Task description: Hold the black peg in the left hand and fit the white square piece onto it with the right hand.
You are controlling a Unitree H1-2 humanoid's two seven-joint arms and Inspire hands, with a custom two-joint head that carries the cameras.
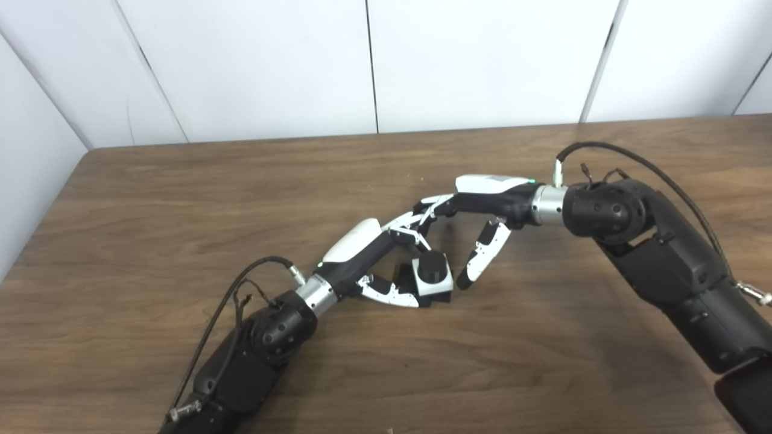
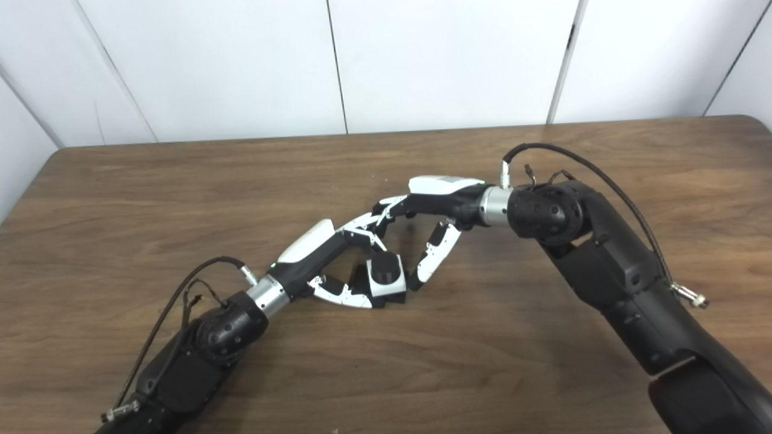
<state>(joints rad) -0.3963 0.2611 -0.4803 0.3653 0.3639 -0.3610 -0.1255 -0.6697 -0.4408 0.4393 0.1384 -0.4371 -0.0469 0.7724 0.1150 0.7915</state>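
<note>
The black peg stands near the table's middle, its round top poking up through the white square piece, which sits around it. My left hand is shut on the peg's black base, thumb low in front and fingers curled over from behind. Just to the right and above is my right hand, open: its fingers reach left over the left hand's fingers, and its thumb points down beside the white piece without touching it. The lower part of the peg is hidden by the piece and by my left hand.
The wooden table runs back to a white panelled wall. Its left edge and rounded far-left corner are in view. Both black forearms lie low over the front half of the table.
</note>
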